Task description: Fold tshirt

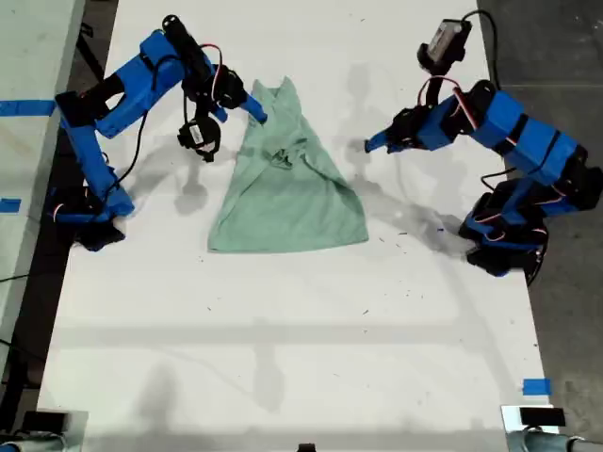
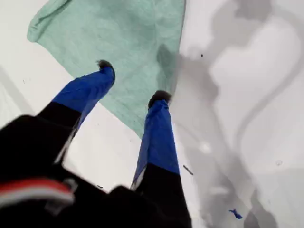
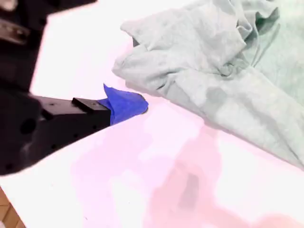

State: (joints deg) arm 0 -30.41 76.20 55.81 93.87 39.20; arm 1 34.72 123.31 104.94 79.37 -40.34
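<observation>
Folding looked barely started: the tshirt (image 1: 287,184) lay rumpled mid-table between the arms. The first gripper (image 2: 132,81) hovered by its edge on the exterior view's right, fingers apart. The second gripper (image 1: 256,111) sat at the bunched top, and I couldn't tell its finger state. Next move probably needed a clean edge pinch.

Both arms are bright blue shells with black motor blocks at the joints. My first arm (image 1: 513,141) carries thin red and black wires (image 1: 443,89) looping at the wrist, plus a grey camera box (image 1: 445,42) trailing a black cable. My first gripper (image 2: 130,80) has two long blue fingers (image 2: 156,142) capped with dark tips. A red-and-white band (image 2: 33,190) on the black housing is blurred, perhaps wiring. My second gripper (image 3: 126,104) has a blue pointed tip on a squared black body.
</observation>
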